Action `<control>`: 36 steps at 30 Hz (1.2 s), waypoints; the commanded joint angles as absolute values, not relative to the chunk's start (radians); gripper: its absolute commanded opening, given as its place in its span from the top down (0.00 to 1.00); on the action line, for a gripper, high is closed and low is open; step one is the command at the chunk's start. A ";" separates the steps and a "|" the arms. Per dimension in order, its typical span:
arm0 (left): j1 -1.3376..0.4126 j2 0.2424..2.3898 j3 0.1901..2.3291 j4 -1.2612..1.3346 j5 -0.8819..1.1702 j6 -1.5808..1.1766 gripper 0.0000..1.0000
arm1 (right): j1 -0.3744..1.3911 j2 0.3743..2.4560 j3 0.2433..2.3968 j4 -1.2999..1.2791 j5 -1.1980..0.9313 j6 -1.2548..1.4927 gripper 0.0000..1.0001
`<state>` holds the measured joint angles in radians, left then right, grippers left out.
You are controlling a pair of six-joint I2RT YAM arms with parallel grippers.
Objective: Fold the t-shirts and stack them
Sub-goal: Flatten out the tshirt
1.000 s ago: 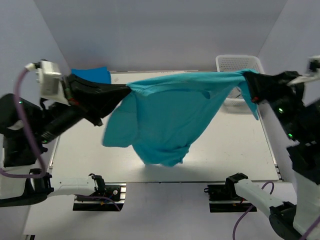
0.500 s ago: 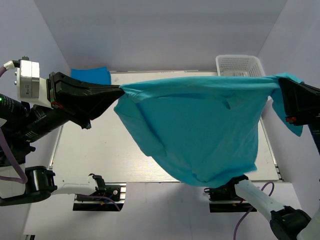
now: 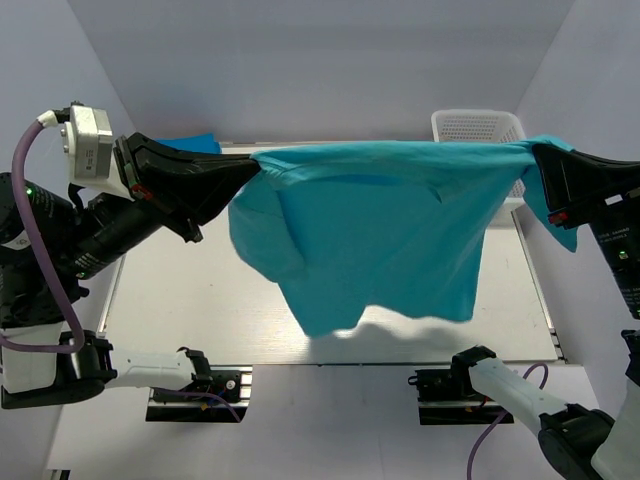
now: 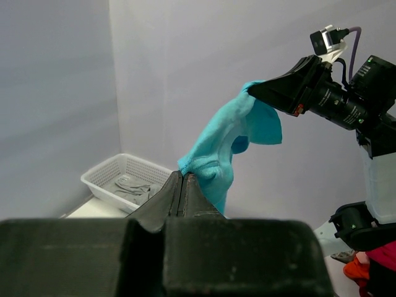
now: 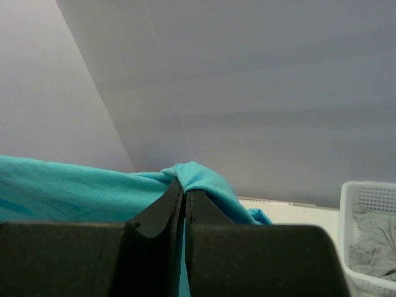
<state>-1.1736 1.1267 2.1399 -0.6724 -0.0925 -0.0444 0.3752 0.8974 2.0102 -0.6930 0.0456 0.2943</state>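
- Top external view: the left arm is raised on the left side, its forearm angled up and inward. The left gripper (image 3: 250,170) points right, above the far left part of the table (image 3: 170,300).
- Its jaws are pressed together on one upper corner of the turquoise t-shirt (image 3: 380,230).
- A white wrist camera (image 3: 90,150) sits behind this gripper, and a purple cable (image 3: 30,260) loops down from it along the arm.
- The right arm is lifted at the right edge. The right gripper (image 3: 537,165) points left, just in front of the white basket (image 3: 478,128), and is clamped on the shirt's other upper corner (a short tail of fabric hangs past it).
- The shirt is stretched nearly level between the two grippers and hangs like a curtain above the middle of the table, its lower edge casting a shadow near the near edge.
- A deeper blue t-shirt (image 3: 195,143) lies at the far left corner, partly behind the left gripper.
- Left wrist view: the two fingers meet with no gap and pinch bunched turquoise cloth. The shirt rises from them to the right gripper, high on the right. The basket, low on the left, holds a grey garment (image 4: 127,185).
- Right wrist view: the fingers are closed tight on a turquoise fold, and the shirt runs away to the left. The basket with the grey cloth shows at the lower right.
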 commanded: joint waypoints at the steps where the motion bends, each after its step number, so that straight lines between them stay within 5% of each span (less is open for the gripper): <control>1: -1.169 1.098 2.155 -0.634 -0.069 -0.037 1.00 | 0.371 0.876 2.034 -0.643 0.057 0.267 1.00; 22: -1.169 1.117 2.186 -0.629 0.103 -0.074 1.00 | 0.368 0.810 2.065 -0.658 0.057 0.284 1.00; 32: -1.169 1.146 2.056 -0.556 -0.101 0.017 1.00 | 0.370 0.836 1.834 -0.552 0.146 0.279 1.00; 36: -1.180 1.082 1.801 -0.366 -0.417 0.101 1.00 | 0.371 0.864 1.666 -0.443 0.236 0.288 1.00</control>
<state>-1.1755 1.0924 1.9091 -0.4957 -0.1631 0.0196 0.3740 0.8207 1.7557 -0.5621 0.1379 0.2913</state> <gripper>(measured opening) 0.020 0.020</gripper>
